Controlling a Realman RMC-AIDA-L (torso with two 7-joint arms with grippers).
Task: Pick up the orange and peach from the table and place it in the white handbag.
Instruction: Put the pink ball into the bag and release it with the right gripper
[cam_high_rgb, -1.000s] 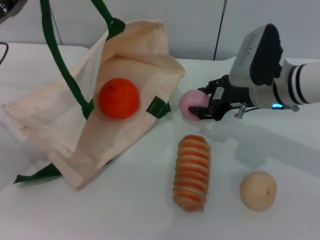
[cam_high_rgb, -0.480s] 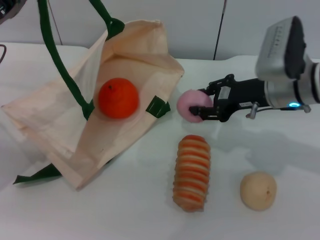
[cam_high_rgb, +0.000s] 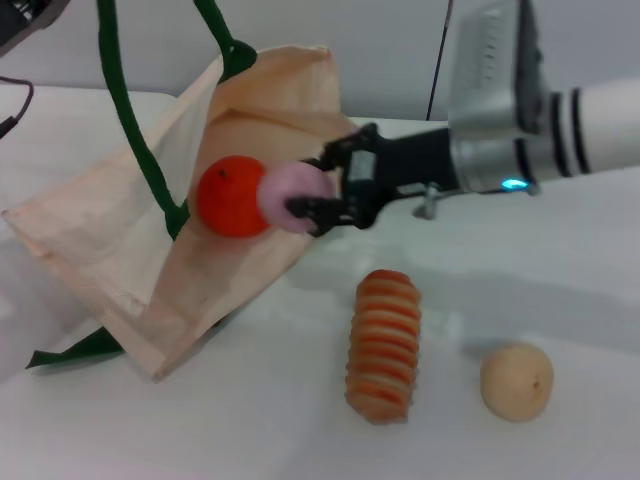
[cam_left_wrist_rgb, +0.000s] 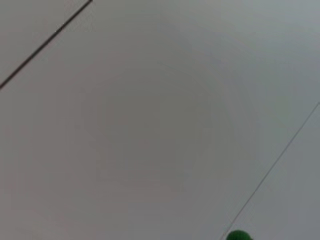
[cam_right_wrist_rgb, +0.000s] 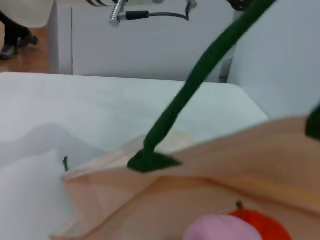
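Right gripper (cam_high_rgb: 308, 208), clamped on the peach (cam_high_rgb: 290, 197), has carried it from the table into the handbag (cam_high_rgb: 120, 240) mouth, beside the orange (cam_high_rgb: 228, 196); I judge release due.

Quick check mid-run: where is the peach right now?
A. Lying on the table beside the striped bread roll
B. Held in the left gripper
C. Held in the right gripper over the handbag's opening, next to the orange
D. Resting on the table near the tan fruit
C. The right gripper is shut on the peach over the opening of the white handbag, right beside the orange already inside.
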